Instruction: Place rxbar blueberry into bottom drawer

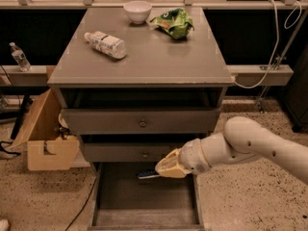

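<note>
Clear plastic bottle (106, 44) lying on the smooth grey worktop (159, 64), crinkled green bag (174, 23) further back, thin flat dark-blue snack bar (147, 175) over the open, boxy grey bottom drawer (144, 216), its right end pinched in the tan, tapered hand (160, 171).

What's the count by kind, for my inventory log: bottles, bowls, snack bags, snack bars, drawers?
Bottles: 2
Bowls: 1
Snack bags: 1
Snack bars: 1, rxbar blueberry at the gripper tip over the bottom drawer
Drawers: 3
Total: 8
</note>
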Motion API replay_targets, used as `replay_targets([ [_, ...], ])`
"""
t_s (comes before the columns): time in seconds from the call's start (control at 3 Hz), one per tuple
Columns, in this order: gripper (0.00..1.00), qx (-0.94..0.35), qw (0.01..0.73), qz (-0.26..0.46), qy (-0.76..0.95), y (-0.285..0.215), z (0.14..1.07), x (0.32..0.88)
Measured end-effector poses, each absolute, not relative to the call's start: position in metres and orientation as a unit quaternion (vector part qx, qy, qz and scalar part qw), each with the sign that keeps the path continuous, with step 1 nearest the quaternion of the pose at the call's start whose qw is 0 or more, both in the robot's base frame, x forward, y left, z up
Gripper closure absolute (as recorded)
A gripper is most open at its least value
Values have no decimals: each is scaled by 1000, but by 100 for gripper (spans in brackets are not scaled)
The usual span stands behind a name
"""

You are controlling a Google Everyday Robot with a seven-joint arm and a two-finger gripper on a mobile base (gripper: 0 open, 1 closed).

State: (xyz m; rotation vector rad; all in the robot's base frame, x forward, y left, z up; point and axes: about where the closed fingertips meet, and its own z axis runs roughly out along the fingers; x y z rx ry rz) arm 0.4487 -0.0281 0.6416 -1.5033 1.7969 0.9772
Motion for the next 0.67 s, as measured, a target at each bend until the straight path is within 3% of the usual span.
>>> replay_targets([
  [0.33,100,-542,315,389,675,-7,585,453],
  [0.67,100,-542,315,389,675,-7,585,453],
])
